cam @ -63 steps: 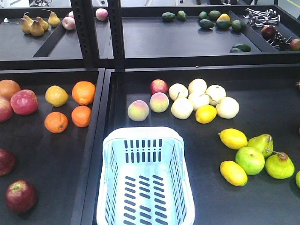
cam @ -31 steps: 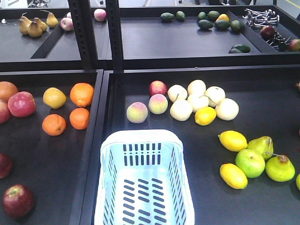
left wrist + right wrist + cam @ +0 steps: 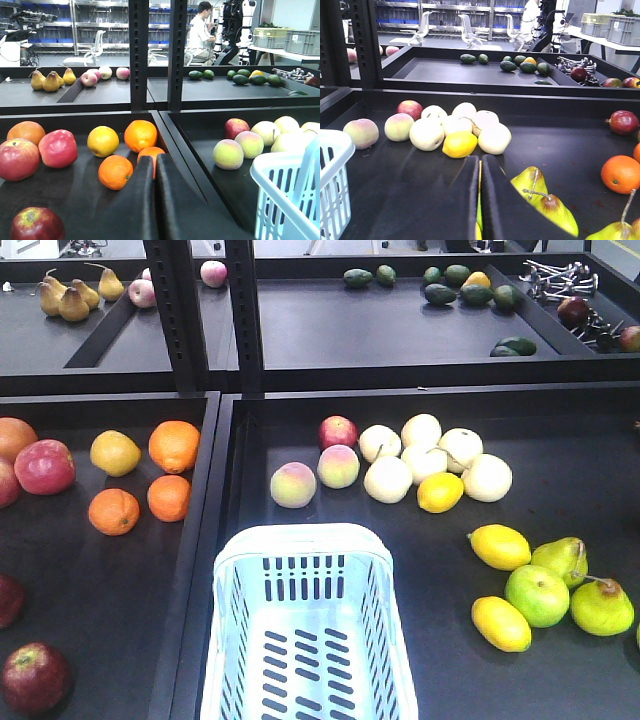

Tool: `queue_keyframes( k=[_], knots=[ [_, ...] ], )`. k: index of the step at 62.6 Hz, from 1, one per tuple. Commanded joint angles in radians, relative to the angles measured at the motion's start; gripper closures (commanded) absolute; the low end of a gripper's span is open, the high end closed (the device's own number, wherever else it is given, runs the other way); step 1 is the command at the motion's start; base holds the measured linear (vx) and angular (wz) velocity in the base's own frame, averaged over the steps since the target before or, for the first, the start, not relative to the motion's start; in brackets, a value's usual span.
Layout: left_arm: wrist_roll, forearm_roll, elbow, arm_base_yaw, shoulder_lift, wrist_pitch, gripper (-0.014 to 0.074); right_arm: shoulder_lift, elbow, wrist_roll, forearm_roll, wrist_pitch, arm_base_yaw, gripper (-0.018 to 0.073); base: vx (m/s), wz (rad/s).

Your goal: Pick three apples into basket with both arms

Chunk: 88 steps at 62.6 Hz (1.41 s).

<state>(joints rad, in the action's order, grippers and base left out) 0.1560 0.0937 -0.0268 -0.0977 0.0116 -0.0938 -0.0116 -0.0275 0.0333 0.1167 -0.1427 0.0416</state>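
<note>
**Both grippers closed and holding nothing, apples outside the basket**

Left gripper (image 3: 155, 200): I see its two black fingers pressed almost together, a thin slit between them, nothing held. It hangs over the left tray (image 3: 75, 200), pointing toward the oranges (image 3: 140, 135).

Right gripper (image 3: 480, 200): the same, fingers narrow with only a hairline gap, nothing held. It sits over the right tray (image 3: 560, 150). A green pear (image 3: 545, 200) lies just beside its right finger, and a lemon (image 3: 459, 144) lies ahead.

Neither arm shows in the front view.

Basket (image 3: 300, 537): pale blue-white with slotted walls, standing at the near left side of the right tray, close to the divider between the trays. Its rim shows at the right edge of the left wrist view and the left edge of the right wrist view.

Near dark red apple (image 3: 33, 677): near corner of the left tray, well apart from the basket. It also shows low left in the left wrist view.

Second dark red apple (image 3: 8, 598): just behind the first, cut by the frame's left edge.

Far-side dark red apple (image 3: 623, 122): the right wrist view shows it near the right wall of the right tray, with an orange in front of it.

Lighter pinkish apples (image 3: 43, 466) lie in the left tray beside the oranges. Peaches (image 3: 293, 484) and pale round fruits (image 3: 388, 478) are grouped behind the basket.
</note>
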Motion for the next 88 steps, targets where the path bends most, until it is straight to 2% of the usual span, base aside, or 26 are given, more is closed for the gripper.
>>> queue_keyframes(
  k=[1,79,88],
  knots=[
    [0.007,-0.003,0.001,0.000,0.016,0.076,0.0603,-0.014,-0.014,-0.008,0.006,0.077,-0.007,0.0568,0.00,0.02],
    [0.007,-0.001,0.001,0.000,0.016,0.076,0.0603,-0.014,-0.014,-0.008,0.006,0.077,-0.007,0.0568,0.00,0.02],
    [-0.019,0.006,0.002,0.000,0.016,0.076,0.0603,-0.014,-0.014,-0.008,0.006,0.077,-0.007,0.0568,0.00,0.00]
  ],
)
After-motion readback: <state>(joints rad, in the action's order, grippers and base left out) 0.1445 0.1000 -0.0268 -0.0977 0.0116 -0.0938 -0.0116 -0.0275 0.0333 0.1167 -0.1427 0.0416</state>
